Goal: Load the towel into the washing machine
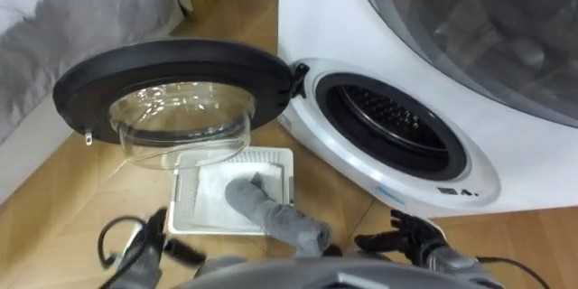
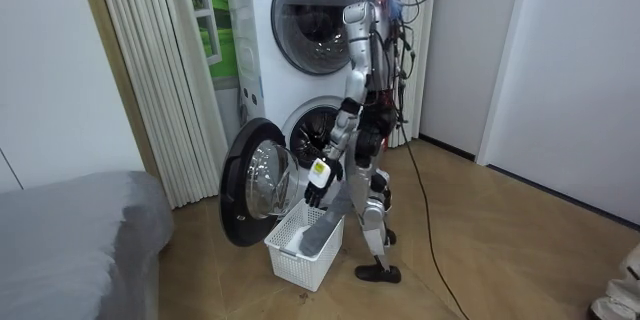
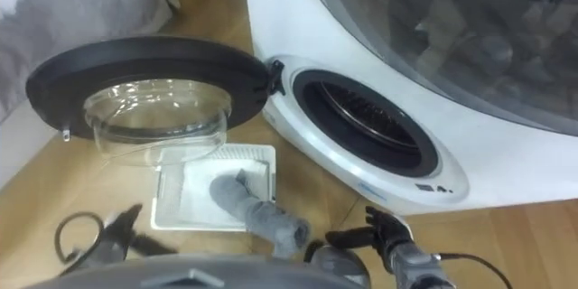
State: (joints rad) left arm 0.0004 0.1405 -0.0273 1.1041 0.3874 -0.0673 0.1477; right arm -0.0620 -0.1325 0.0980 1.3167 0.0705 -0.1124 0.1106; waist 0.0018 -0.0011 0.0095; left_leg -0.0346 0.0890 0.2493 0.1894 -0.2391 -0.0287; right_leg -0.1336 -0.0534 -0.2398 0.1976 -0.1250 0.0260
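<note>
No legible text, just tiny unreadable print (image 1: 456, 191) on the washing machine (image 1: 515, 158) front.

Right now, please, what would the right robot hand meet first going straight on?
The right robot hand would probably meet the wooden floor in front of the washing machine, though depth is unclear.

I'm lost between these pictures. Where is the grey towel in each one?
Left eye view: the grey towel lies low at centre, trailing out of the white basket toward the bottom edge.
Right eye view: the same spot, a little left of centre.
Room view: lower centre, rising slantwise out of the basket by the robot's legs.
Shared landmark: the washing machine's open round door, right beside the basket.
</note>
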